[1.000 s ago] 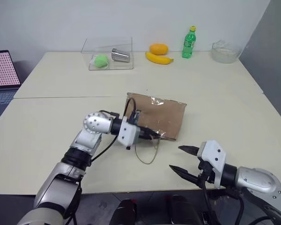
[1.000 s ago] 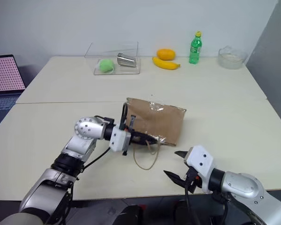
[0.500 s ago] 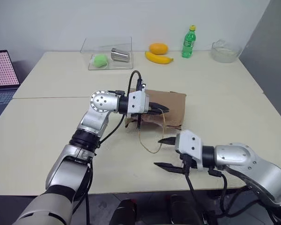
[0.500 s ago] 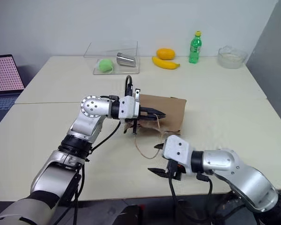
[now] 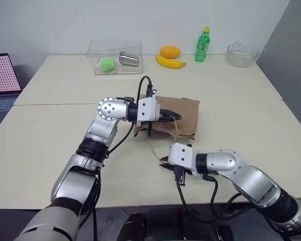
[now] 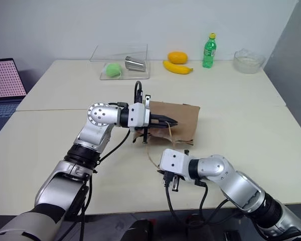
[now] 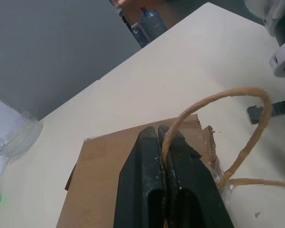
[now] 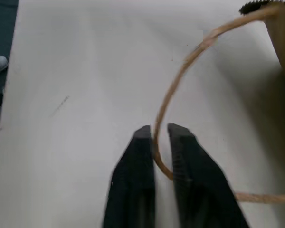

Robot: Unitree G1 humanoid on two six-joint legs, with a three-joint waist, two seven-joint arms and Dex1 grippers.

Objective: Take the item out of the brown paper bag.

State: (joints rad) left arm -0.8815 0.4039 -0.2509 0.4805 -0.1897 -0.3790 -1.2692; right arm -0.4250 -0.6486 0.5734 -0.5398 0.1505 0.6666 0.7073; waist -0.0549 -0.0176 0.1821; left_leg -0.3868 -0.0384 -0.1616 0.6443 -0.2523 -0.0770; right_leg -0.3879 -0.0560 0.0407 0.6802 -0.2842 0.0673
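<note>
Brown paper bag (image 5: 174,118): we see it lying near the middle of the desk (image 5: 55,130), creased, its mouth edge raised by the upper loop handle (image 7: 213,111)
Left gripper (image 5: 171,119): we see its fingers pressed together on the upper loop handle, which runs between them in the left wrist view; it points toward 3 o'clock over the bag
Right gripper (image 8: 155,137): we see its fingers closing around the lower loop handle (image 8: 180,71), with a small gap still between them; it sits at 6 o'clock from the bag, just above the desk
Lower loop handle: we see it curve from the bag's mouth toward 6 o'clock, down to the right gripper
Item: we cannot see it; the inside of the bag is hidden
Desk, far edge: we note a clear box (image 5: 116,56) at 11 o'clock from the bag, holding a green ball (image 5: 108,64) and a metal cup (image 5: 129,59)
Desk, 12 to 1 o'clock: we note an orange (image 5: 169,51), a banana (image 5: 170,62), a green bottle (image 5: 202,45) and a glass bowl (image 5: 240,54)
Laptop (image 5: 2,80): at 9 o'clock, beyond the desk
</note>
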